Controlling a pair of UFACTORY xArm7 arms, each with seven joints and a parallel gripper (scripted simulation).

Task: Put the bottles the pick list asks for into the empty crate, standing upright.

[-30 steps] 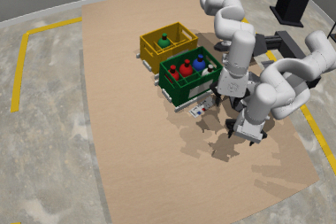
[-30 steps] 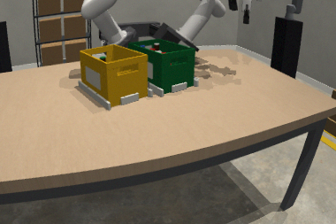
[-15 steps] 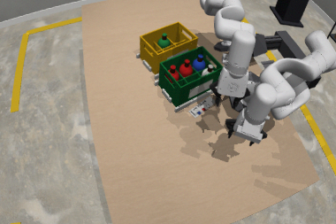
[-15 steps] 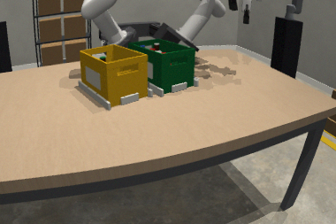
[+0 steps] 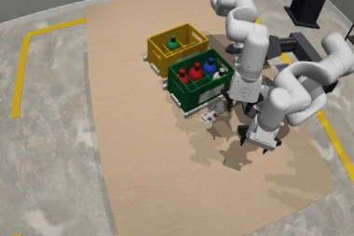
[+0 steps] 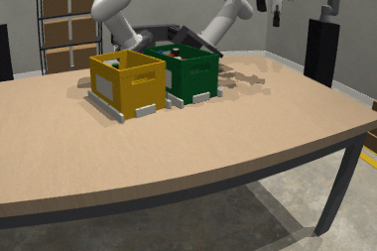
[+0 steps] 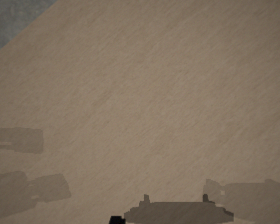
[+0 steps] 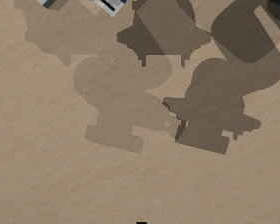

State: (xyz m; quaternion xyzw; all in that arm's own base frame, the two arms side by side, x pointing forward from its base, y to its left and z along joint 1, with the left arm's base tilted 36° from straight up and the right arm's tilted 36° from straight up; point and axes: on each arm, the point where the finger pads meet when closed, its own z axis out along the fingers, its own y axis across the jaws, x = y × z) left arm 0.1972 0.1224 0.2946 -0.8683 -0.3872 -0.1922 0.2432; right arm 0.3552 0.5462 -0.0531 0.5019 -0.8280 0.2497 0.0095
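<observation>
The green crate (image 5: 192, 98) (image 6: 197, 73) stands level, holding two red bottles (image 5: 196, 72) (image 5: 182, 77), a blue bottle (image 5: 210, 67) and a white bottle (image 5: 219, 76), all upright. The yellow crate (image 5: 157, 61) (image 6: 144, 93) stands level beside it, with a green bottle (image 5: 172, 45) upright. Something pale also shows inside it in the exterior view, unclear. The pick list (image 5: 212, 113) (image 8: 111, 7) lies beside the green crate; blue and red patches show, numbers unreadable. My left gripper (image 5: 254, 145) (image 6: 276, 20) is open and empty above the table. My right gripper (image 5: 240, 109) (image 6: 261, 5) is open and empty, nearer the list.
Low grey rails (image 5: 201, 108) (image 6: 146, 110) stand around the feet of both crates. The two grippers hang close together beside the green crate, and their shadows fall on the table (image 5: 140, 170) (image 6: 238, 131). The lower walls of the crates hide the bottles' bodies.
</observation>
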